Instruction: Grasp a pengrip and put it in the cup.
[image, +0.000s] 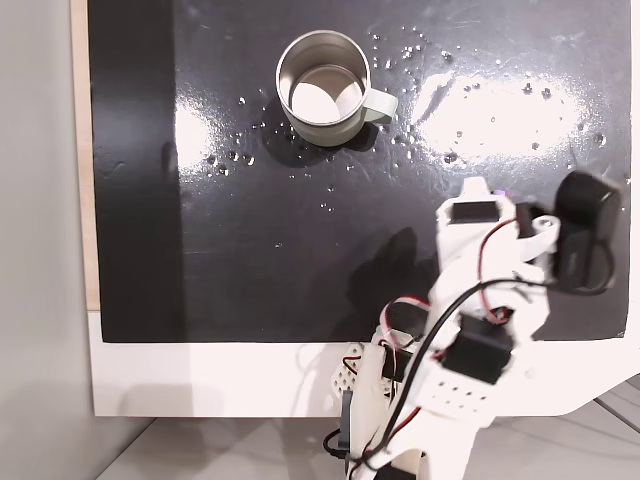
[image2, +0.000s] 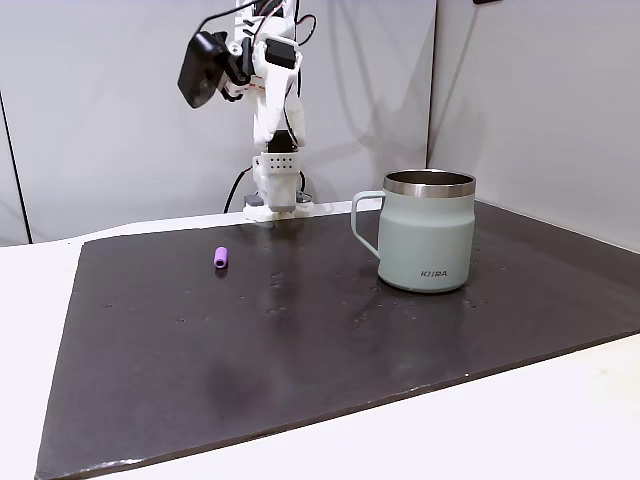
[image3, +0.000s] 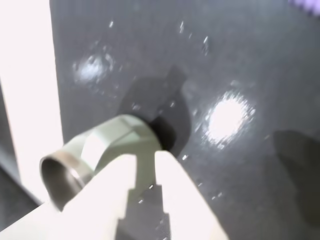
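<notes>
One small light-purple ribbed pengrip (image2: 222, 258) lies well apart from the steel, pale-green-handled cup (image2: 428, 243); the white gripper (image3: 146, 160), slightly parted, grasps nothing.

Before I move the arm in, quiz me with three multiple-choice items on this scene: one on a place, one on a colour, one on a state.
1. Where is the pengrip?
A. Inside the cup
B. On the dark mat, well apart from the cup
C. On the white table edge

2. What colour is the pengrip?
A. Orange
B. Green
C. Light purple

3. How does the cup stand?
A. Upright, mouth up
B. Tipped on its side
C. Upside down

Answers:
1 B: a fixed view shows it lying alone on the mat, on the handle side of the cup.
2 C: it reads light purple against the dark mat.
3 A: both fixed views show the open rim on top.
</notes>
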